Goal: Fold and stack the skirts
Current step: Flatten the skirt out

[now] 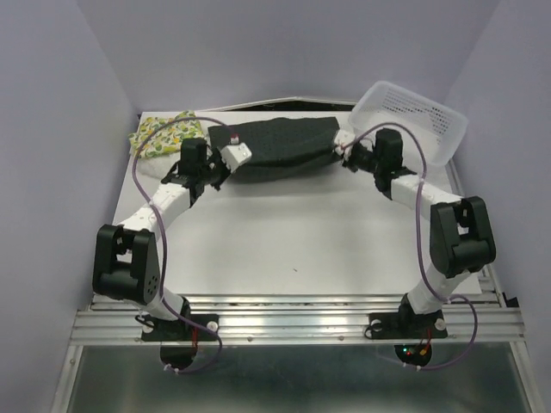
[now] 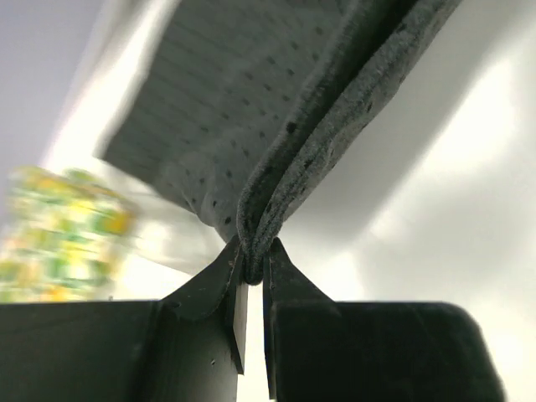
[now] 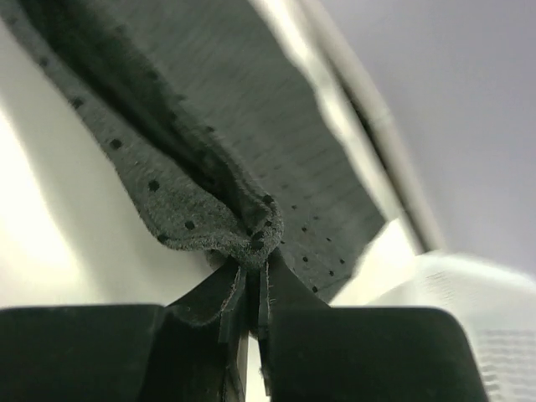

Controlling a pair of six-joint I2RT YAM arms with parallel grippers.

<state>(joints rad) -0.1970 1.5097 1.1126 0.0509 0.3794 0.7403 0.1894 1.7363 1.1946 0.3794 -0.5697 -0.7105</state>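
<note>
The black skirt [image 1: 280,146] hangs stretched across the back of the table between my two grippers, doubled over along its upper edge. My left gripper [image 1: 225,160] is shut on its left corner, and the left wrist view shows the folded dark edge [image 2: 276,193] pinched at the gripper [image 2: 254,255]. My right gripper [image 1: 345,155] is shut on the right corner, seen bunched [image 3: 243,226] at the gripper [image 3: 255,268] in the right wrist view. The folded lemon-print skirt [image 1: 168,136] lies at the back left, blurred [image 2: 59,234] in the left wrist view. A strip of white cloth [image 1: 155,169] shows under it.
A white mesh basket [image 1: 415,120] sits tilted at the back right corner, close behind my right wrist, and shows as a pale blur [image 3: 494,318] in the right wrist view. Grey walls close in the white table [image 1: 293,241] on three sides.
</note>
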